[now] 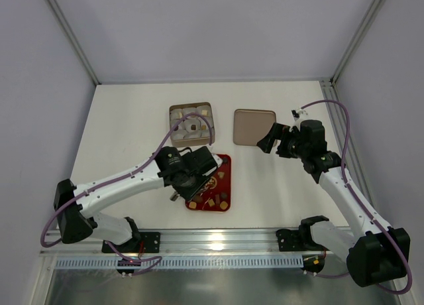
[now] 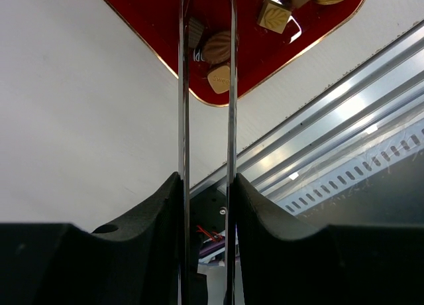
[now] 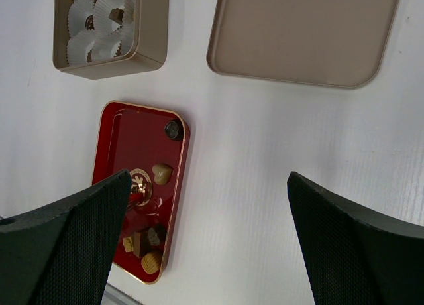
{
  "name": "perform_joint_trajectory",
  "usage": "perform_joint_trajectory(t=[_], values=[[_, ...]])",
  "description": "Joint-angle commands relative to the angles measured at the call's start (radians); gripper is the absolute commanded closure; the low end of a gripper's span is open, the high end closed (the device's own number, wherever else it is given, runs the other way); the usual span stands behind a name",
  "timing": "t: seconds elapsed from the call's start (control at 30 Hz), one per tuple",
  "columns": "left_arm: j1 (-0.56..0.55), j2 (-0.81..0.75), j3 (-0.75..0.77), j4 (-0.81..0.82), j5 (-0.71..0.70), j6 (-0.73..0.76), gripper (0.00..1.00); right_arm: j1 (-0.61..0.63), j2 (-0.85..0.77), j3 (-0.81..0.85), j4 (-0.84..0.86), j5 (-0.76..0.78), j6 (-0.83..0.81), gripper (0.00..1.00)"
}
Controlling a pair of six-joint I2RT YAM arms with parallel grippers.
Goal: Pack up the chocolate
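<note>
White worktop carries a red tray (image 1: 222, 200) near its front edge, with the chocolate (image 2: 220, 48) lying on it, and the tin (image 1: 192, 124) behind. Left gripper (image 2: 207, 36) has its thin fingers half closed high above the tray, while the right gripper (image 3: 207, 242) waits wide open and holds nothing. I think the fingers should close gently and lift straight up, so the neighbour pieces are not pushed.

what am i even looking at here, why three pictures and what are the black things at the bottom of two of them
Two robot arms are bolted to the near edge of a white table. One picture looks down from above; the other two come from a camera on each wrist, so the black shapes are each arm's own fingers.

On the table lie a red tray of small chocolates, a golden tin lined with paper cups, and its lid.

The left gripper is over the tray, its thin blades partly open well above the chocolates; whether they grip one is unclear. The right gripper hangs wide open, holding nothing.
</note>
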Motion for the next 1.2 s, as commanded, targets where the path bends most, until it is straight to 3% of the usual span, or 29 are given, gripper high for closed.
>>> perform_joint_trajectory(t=[0.0,0.53,0.9,1.17], values=[[-0.004,0.002,0.044,-0.002,-0.044,-0.010,0.64,0.006,-0.019,0.024,0.020,0.010,-0.018,0.00],[-0.004,0.019,0.038,0.008,-0.013,-0.004,0.64,0.006,-0.019,0.027,0.017,0.009,-0.019,0.00],[-0.004,0.023,0.039,0.005,-0.016,-0.001,0.75,0.006,-0.016,0.027,0.017,0.006,-0.019,0.00],[-0.002,0.002,0.073,0.002,-0.062,-0.014,0.77,0.006,-0.016,0.027,0.017,0.007,-0.019,0.00]])
